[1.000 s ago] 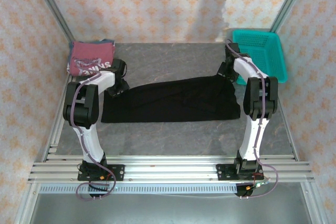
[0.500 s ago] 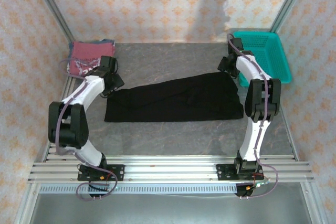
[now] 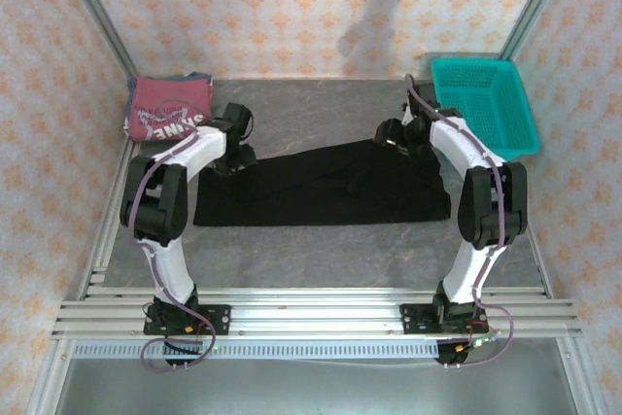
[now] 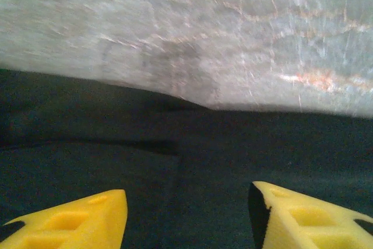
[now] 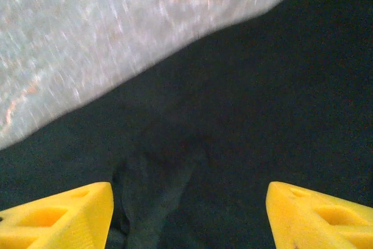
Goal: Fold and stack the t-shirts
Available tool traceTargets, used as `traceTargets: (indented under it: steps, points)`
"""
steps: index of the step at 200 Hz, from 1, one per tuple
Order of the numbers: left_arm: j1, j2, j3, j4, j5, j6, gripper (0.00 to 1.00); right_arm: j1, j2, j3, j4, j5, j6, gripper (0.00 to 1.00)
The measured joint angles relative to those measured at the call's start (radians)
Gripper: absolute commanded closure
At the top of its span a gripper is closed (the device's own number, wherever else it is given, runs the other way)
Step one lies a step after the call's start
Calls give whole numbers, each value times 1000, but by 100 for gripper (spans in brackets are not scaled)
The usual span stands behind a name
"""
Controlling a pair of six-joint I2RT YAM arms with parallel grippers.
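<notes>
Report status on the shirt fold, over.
Left claw open over black shirt, far edge. Right claw open, same edge. Shirt lies flat, a long strip. Red shirt folded far-left; teal basket far-right.

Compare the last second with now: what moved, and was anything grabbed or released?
Both grippers shifted inward along the far edge of the black t-shirt: the left gripper rightward, the right gripper leftward. Both are open over the cloth; nothing grasped. The shirt lies much as before; the red t-shirt stayed put, and the teal basket shifted slightly right.
</notes>
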Motion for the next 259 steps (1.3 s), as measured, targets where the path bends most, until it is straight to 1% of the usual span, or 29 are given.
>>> traceTargets:
  steps: [17,34,54,64,93,111,126,144,173,199,222,229,233,238,246,249,253,259]
  points:
    - [-13,39,15,-32,-22,11,48,1,0,-38,2,-20,10,30]
    - [-13,67,26,-67,-51,21,54,-1,0,-48,7,-30,13,30]
    - [-13,84,42,-104,-96,26,56,-1,0,-48,16,-35,13,30]
    - [-13,85,42,-113,-113,25,58,-1,0,-48,19,-35,13,30]
    - [-13,85,40,-124,-143,21,78,-1,0,-50,23,-35,13,31]
    - [-15,83,24,-121,-155,18,86,-1,2,-54,26,-35,13,31]
    - [-16,71,-2,-119,-169,10,89,-1,10,-54,26,-33,13,32]
    - [-20,5,-67,-110,-190,-6,91,-1,25,-54,26,-19,14,32]
    - [-21,-182,-198,-93,-218,-58,90,-1,60,-58,26,13,22,32]
    - [-21,-366,-361,-19,-219,-124,91,-1,92,-60,26,39,32,33]
    - [-21,-459,-465,24,-218,-180,92,-3,113,-60,26,59,43,33]
    - [-21,-483,-497,38,-216,-198,91,-5,117,-60,26,64,47,33]
    - [-21,-497,-515,47,-216,-209,87,-6,120,-61,26,64,47,33]
    - [-21,-515,-539,56,-214,-223,78,-6,123,-61,26,68,48,33]
    - [-21,-545,-573,66,-209,-245,58,-8,126,-62,26,71,50,33]
    - [-21,-556,-584,68,-211,-253,52,-8,127,-62,26,71,51,33]
    - [-21,-571,-598,69,-209,-266,47,-8,128,-62,26,72,51,33]
    - [-21,-587,-611,67,-209,-281,43,-10,130,-62,26,72,54,33]
